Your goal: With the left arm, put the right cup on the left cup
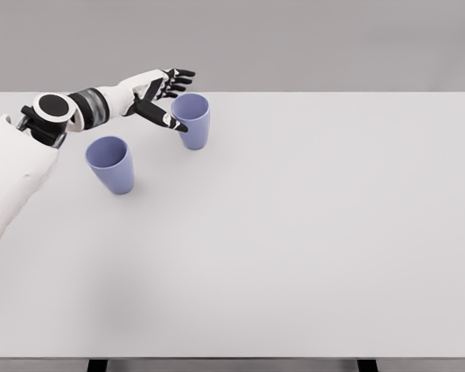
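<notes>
The left hand [164, 97], fingers spread, reaches beside the right cup [191, 119], likely light, stiff and slick: grip mid-wall.

Matt plastic-looking blue cups [192, 118], smooth matt white table [310, 232], glossy white arm [15, 170]

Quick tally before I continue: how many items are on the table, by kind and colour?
Blue cups: 2, the left cup and the right cup, both upright.
Other items on the white table: 0.
Total: 2.
The left hand is next to the right cup, fingers spread, holding nothing.
</notes>
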